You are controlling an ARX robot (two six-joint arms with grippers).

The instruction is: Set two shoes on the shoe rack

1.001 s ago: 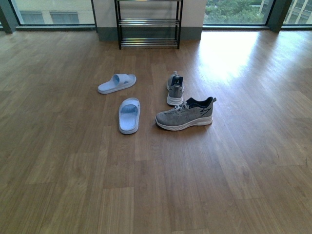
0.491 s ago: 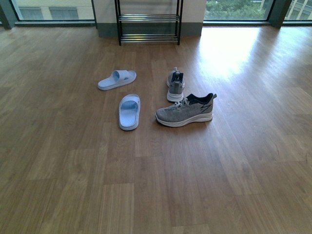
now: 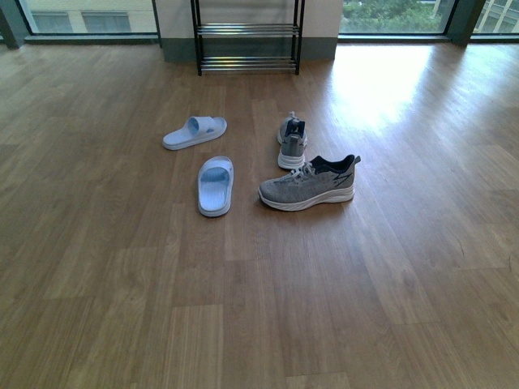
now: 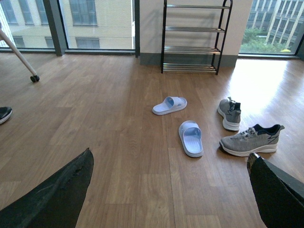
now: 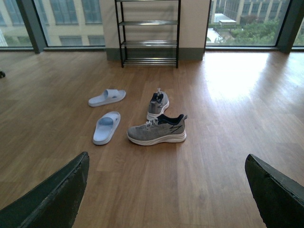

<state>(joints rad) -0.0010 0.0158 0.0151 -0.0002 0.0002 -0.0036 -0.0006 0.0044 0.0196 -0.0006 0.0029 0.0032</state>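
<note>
1. Left of centre in the front view lie the far slipper (image 3: 195, 133) and the near slipper (image 3: 215, 186); the arms should skirt them.
2. Just right of them, the near sneaker (image 3: 309, 185) lies side-on and the far sneaker (image 3: 292, 139) end-on, both well short of the shoe rack (image 3: 247, 36) at top centre.
3. The left gripper (image 4: 169, 156) and right gripper (image 5: 166, 156) gape wide and hold nothing; a grasp at the collar seems soundest.
4. Bare floor (image 3: 422, 203) at right leaves room.

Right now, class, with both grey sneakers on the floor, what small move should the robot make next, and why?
Probably drive forward toward the nearer sneaker. It and the farther sneaker lie on the floor, short of the shoe rack, and neither arm shows in the front view, so they seem out of reach. Both arms' jaws stand open and hold nothing.
</note>
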